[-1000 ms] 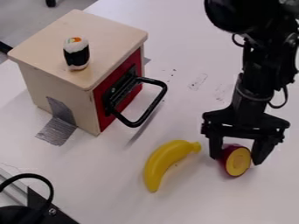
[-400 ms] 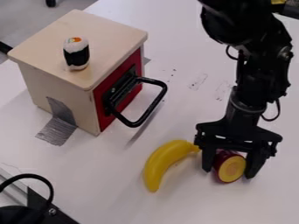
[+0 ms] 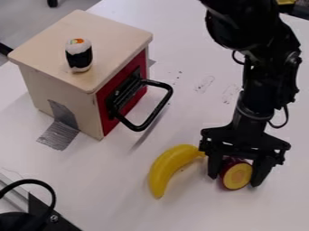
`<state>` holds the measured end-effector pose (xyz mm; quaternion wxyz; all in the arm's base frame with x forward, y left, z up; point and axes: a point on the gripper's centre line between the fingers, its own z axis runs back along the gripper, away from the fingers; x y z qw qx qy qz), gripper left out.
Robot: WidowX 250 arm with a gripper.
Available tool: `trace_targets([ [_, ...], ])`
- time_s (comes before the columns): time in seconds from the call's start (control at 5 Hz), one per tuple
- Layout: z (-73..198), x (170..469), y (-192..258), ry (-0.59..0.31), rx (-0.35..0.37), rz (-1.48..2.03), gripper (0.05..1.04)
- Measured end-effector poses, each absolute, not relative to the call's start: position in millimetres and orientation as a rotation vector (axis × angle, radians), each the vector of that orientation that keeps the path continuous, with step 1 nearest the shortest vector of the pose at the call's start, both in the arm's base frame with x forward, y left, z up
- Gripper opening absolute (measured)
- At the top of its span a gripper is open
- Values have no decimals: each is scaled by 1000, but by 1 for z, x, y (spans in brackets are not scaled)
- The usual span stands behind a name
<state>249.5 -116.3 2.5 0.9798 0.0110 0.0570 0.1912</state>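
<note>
At the lower right, the black gripper (image 3: 238, 172) hangs low over the white table, shut on a purple-skinned round piece with a yellow cut face (image 3: 236, 176). One finger stands on either side of it, and the cut face is turned to the camera. Just left of the gripper lies a yellow banana (image 3: 170, 168), its stem end beside the left finger.
A wooden box (image 3: 66, 94) with a red door and black handle (image 3: 158, 108) stands upper left, a sushi toy (image 3: 79, 55) on top. Silver tape (image 3: 59, 134) runs from box to table (image 3: 120, 198). Black equipment (image 3: 27, 216) occupies the lower left corner.
The gripper has shifted a little left and toward the camera, and the purple piece has moved along between its fingers. The banana, box and sushi toy have stayed where they were.
</note>
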Motion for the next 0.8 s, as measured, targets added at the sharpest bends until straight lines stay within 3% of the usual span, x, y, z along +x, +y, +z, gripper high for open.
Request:
trace_targets([
  [0.2,5,249,-114,107,23,300,854],
  [0.4,33,270,-113,67,-27,142,854],
  [0.6,58,314,-103,-35,-46,-32,854],
  [0.8,58,355,-97,-64,-44,-118,854],
])
